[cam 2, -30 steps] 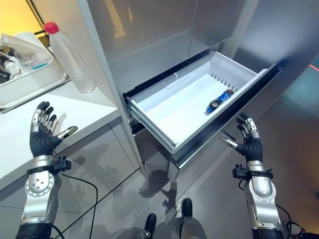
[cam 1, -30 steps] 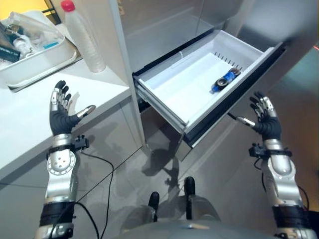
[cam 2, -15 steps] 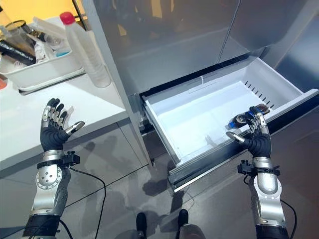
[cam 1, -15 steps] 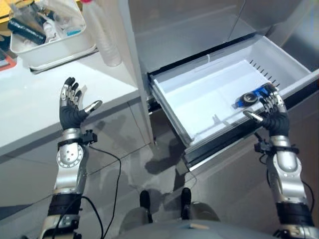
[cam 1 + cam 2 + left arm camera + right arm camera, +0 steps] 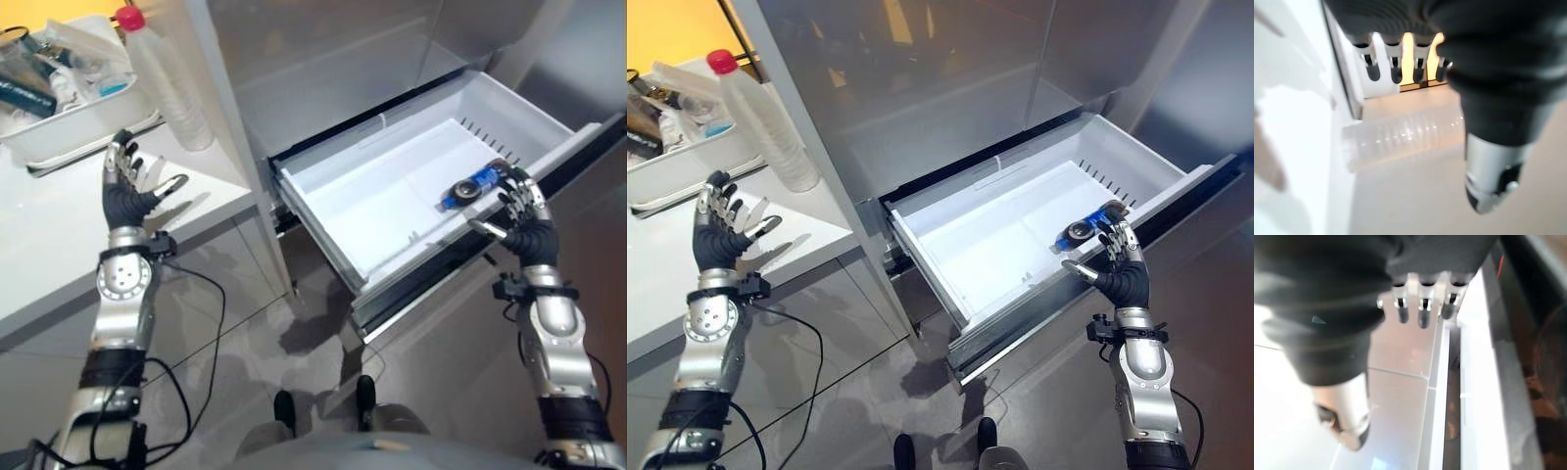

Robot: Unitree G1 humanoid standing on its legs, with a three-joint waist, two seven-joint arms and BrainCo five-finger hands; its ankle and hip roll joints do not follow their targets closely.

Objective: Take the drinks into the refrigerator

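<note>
The left hand (image 5: 127,191), fingers spread and empty, hovers over the white worktop (image 5: 59,225) near the clear ribbed plastic bottle with a red cap (image 5: 165,78); a clumsy reach could topple that tall bottle. The right hand (image 5: 1120,269), also spread, hangs at the front edge of the white pulled-out refrigerator drawer (image 5: 1019,230) and might nudge it. Drinks counted: one bottle on the worktop, one small dark bottle with a blue label (image 5: 468,186) lying in the drawer.

A white counter (image 5: 59,230) is running along the left, carrying a white tray (image 5: 73,117) of clutter at its back edge. Beside it brushed grey metal fronts (image 5: 950,88) are rising, catching warm yellow reflections. Below, a grey tiled floor (image 5: 852,392) is spreading out, its pale joint lines showing and shadows lying across it.
</note>
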